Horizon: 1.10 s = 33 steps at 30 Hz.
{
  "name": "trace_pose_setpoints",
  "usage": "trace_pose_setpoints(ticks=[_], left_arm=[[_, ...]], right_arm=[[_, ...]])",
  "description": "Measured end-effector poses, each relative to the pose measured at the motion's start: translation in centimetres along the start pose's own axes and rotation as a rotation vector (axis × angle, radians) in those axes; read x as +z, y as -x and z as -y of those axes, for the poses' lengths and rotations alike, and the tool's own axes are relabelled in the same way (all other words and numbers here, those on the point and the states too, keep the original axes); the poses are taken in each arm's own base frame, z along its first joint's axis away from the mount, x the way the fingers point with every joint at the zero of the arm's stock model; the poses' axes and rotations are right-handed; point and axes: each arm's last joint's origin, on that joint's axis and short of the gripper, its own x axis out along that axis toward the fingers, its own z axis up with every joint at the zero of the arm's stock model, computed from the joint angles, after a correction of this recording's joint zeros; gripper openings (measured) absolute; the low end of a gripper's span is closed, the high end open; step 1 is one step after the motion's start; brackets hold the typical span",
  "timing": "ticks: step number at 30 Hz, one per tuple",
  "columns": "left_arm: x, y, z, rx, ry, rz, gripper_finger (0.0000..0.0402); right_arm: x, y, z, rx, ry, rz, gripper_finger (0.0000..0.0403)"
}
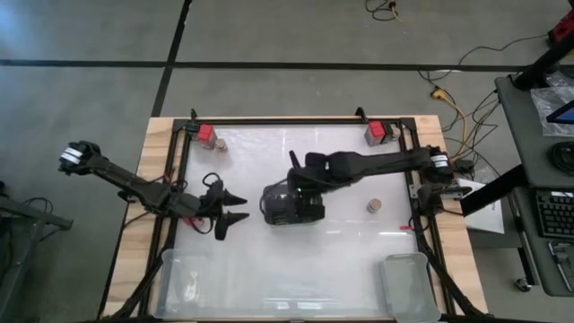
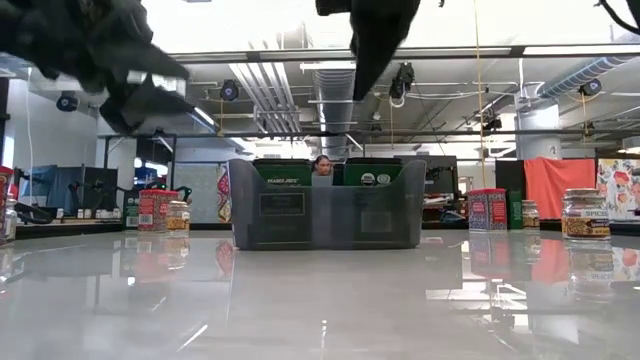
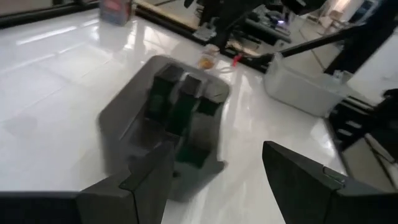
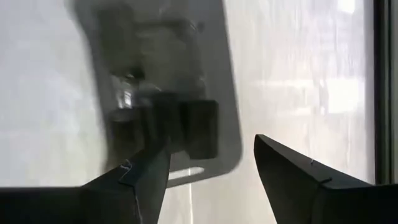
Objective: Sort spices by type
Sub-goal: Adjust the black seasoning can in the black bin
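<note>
Sorting looks barely begun: your right gripper (image 1: 289, 186), jaws apart and empty, hangs over the mid-table slotted holder (image 1: 293, 207), left gripper (image 1: 235, 205) wide beside it, while spice containers (image 1: 207, 135) remain at both far corners.

Legible text is limited to the low view. At the right edge of the frame, a round jar (image 2: 586, 214) standing on the worktop (image 2: 320, 300) carries a label band on which the word "SPICES" can just be made out. At frame centre, green containers (image 2: 282, 172) inside the dark slotted holder (image 2: 325, 216) carry a small white label whose wording is too small to read. The red boxes (image 2: 487, 209) show printed faces, but no characters resolve. The remaining views contain no readable text.
</note>
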Motion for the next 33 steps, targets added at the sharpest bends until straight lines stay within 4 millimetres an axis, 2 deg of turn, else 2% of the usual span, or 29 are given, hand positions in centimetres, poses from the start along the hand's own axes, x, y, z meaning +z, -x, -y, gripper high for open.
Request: trace_pose_setpoints(ticks=[4,11,15,20,27,33], left_arm=[[0.2,0.0,0.5,0.008,-0.044,-0.038,0.0230],[-0.4,0.0,0.6,0.016,0.153,-0.060,0.0230],[-1.1,0.1,1.2,0.002,0.168,-0.086,0.0230],[-1.6,0.0,1.4,0.007,0.153,-0.105,0.0230],[-1.8,-0.1,1.4,0.011,0.109,-0.111,0.0230],[-1.7,0.0,1.4,0.008,0.031,-0.110,0.0230]], right_arm=[[0.5,1.3,-3.0,0.003,-0.007,0.120,0.0240],[1.5,2.0,-9.1,0.052,-0.032,0.337,0.0267],[1.6,2.7,-11.0,0.071,-0.030,0.404,0.0277],[1.8,2.4,-10.4,0.035,-0.026,0.410,0.0285],[2.8,-1.0,-8.1,-0.037,0.019,0.339,0.0286],[2.6,-2.7,-6.0,-0.034,0.013,0.251,0.0276]])
